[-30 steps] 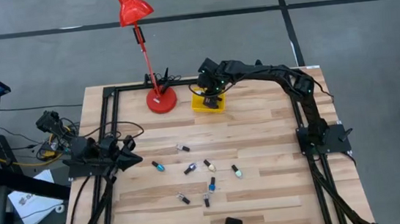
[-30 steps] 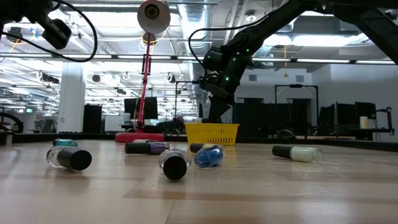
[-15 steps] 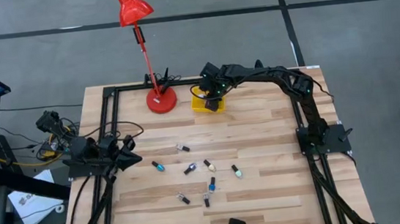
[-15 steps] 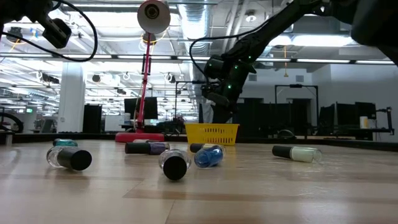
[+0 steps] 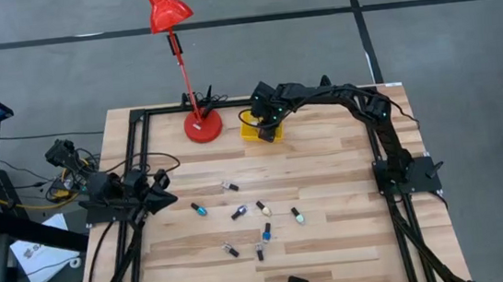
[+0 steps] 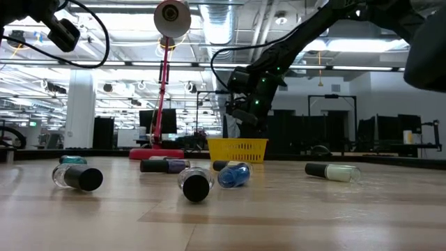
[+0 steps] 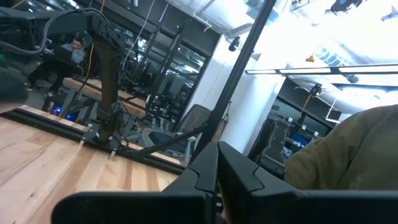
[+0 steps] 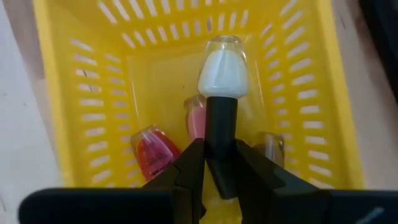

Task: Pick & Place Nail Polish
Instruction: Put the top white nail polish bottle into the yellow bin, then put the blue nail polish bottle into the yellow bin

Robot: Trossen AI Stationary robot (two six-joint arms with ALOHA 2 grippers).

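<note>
My right gripper [image 5: 265, 121] hangs over the yellow bin [image 5: 252, 132] at the table's far edge, shut on a white nail polish bottle [image 8: 222, 71] with a black cap. It also shows in the low view [image 6: 251, 124]. In the bin lie a red bottle [image 8: 151, 152], a pink one [image 8: 195, 122] and a third [image 8: 271, 147]. Several more bottles lie on their sides mid-table, among them a teal one [image 5: 200, 208] and a pale green one [image 5: 297, 215]. My left gripper [image 5: 172, 202] waits shut at the table's left side. My right gripper pinches the white bottle's black cap [image 8: 221, 121] between its two fingers [image 8: 191, 167], which lie along the cap. The fingers point down into the bin from above. The bottle hangs body down, clear of the bottles on the bin's floor.
A red desk lamp [image 5: 202, 125] stands just left of the bin at the far edge. Black frame rails [image 5: 138, 152] run along the table's left and right sides. Bare wood lies between the bin and the loose bottles.
My right gripper has stayed over the yellow bin, lowering slightly toward it.
</note>
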